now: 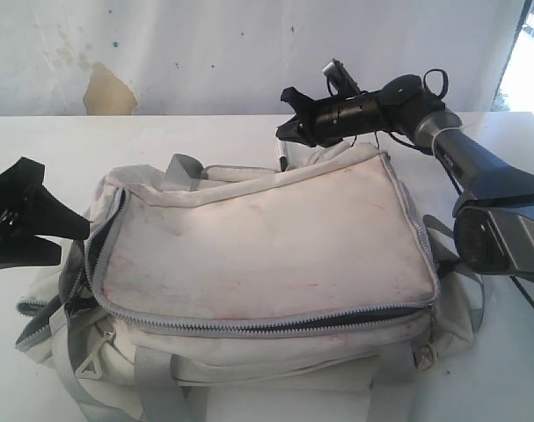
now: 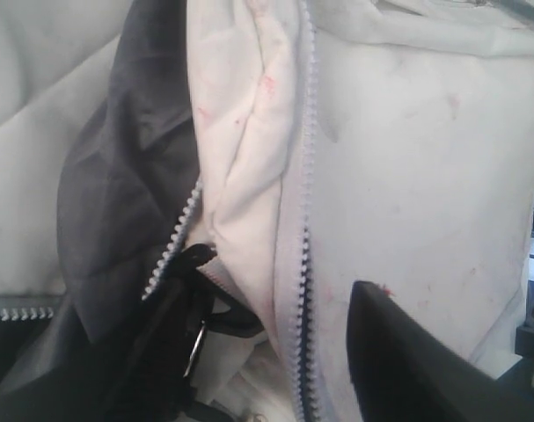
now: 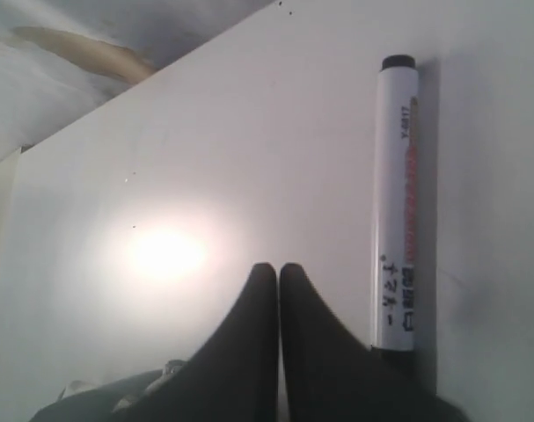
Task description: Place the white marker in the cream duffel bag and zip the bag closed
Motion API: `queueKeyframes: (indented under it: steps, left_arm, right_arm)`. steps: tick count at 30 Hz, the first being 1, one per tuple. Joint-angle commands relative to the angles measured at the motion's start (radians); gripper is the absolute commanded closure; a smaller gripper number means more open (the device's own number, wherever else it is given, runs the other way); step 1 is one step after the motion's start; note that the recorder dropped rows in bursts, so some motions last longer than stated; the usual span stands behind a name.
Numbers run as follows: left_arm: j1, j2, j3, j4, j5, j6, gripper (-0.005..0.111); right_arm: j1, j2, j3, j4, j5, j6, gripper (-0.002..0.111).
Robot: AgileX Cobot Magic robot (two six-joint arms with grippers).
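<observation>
Exterior view: at the far left, the left end effector (image 1: 60,237) hangs just off the end of the one cream duffel bag (image 1: 249,255). Its two black fingers are spread well apart, and I can see nothing clamped between them. The bag fills the middle of the white desk (image 1: 205,132), grubby, with faint red smudges across its top panel. A grey zipper (image 1: 275,323) runs round that panel and gapes along the near edge, where a dark slit shows. Grey webbing straps (image 1: 152,378) hang down the front. In the left wrist view both black fingers are in sight, over the bag's cream fabric, and two rows of grey zipper teeth stand apart with dark lining (image 2: 117,202) showing beside them. Further right in the exterior view, the right end effector (image 1: 293,123) is at the bag's far edge, one of two arms in all. The right wrist view shows its two fingers pressed together with nothing between them. The single white marker (image 3: 397,202) lies flat on the bare desk just beside them, outside the bag. Its black cap end points away from the fingers, and its other end is tucked behind the flank of the nearer finger.
</observation>
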Motion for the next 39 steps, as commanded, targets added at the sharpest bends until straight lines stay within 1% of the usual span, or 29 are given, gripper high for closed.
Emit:
queueKeyframes:
  steps: [1,5,7,10,12,15,26,30,34,35,39]
  left_arm:
    - [-0.004,-0.009,0.001,0.001,-0.023,0.005,0.049]
    - [-0.004,-0.009,0.001,0.001,-0.043,0.005,0.049]
    - [-0.004,-0.009,0.001,0.012,-0.049,0.005,0.049]
    - [-0.004,-0.009,0.001,0.087,-0.078,-0.022,0.049]
    - [-0.004,-0.009,0.001,0.159,-0.1,-0.084,0.049]
    - [-0.004,-0.009,0.001,0.208,-0.115,-0.124,0.049]
    - [-0.004,-0.009,0.001,0.213,-0.116,-0.12,0.049]
    - [-0.004,-0.009,0.001,0.231,-0.129,-0.12,0.049]
    - [-0.004,-0.009,0.001,0.231,-0.142,-0.117,0.049]
    - [-0.004,-0.009,0.001,0.231,-0.142,-0.117,0.049]
    - [-0.004,-0.009,0.001,0.231,-0.141,-0.108,0.049]
  right_arm:
    - [-0.007,-0.015,-0.002,0.009,0.052,-0.009,0.108]
    - [-0.027,-0.045,-0.002,-0.005,0.106,-0.009,0.108]
    - [-0.034,-0.061,-0.002,-0.049,0.141,0.009,0.108]
    - [-0.039,-0.097,-0.002,-0.193,0.207,0.098,0.108]
    - [-0.041,-0.125,-0.002,-0.298,0.258,0.15,0.108]
    - [-0.043,-0.159,-0.002,-0.353,0.294,0.153,0.108]
    - [-0.04,-0.198,-0.002,-0.347,0.304,0.18,0.108]
    - [-0.04,-0.179,-0.002,-0.34,0.344,0.167,0.108]
    - [-0.04,-0.146,-0.002,-0.314,0.348,0.153,0.108]
    - [-0.04,-0.138,-0.002,-0.275,0.348,0.135,0.108]
    - [-0.042,-0.111,-0.002,-0.016,0.287,0.038,0.108]
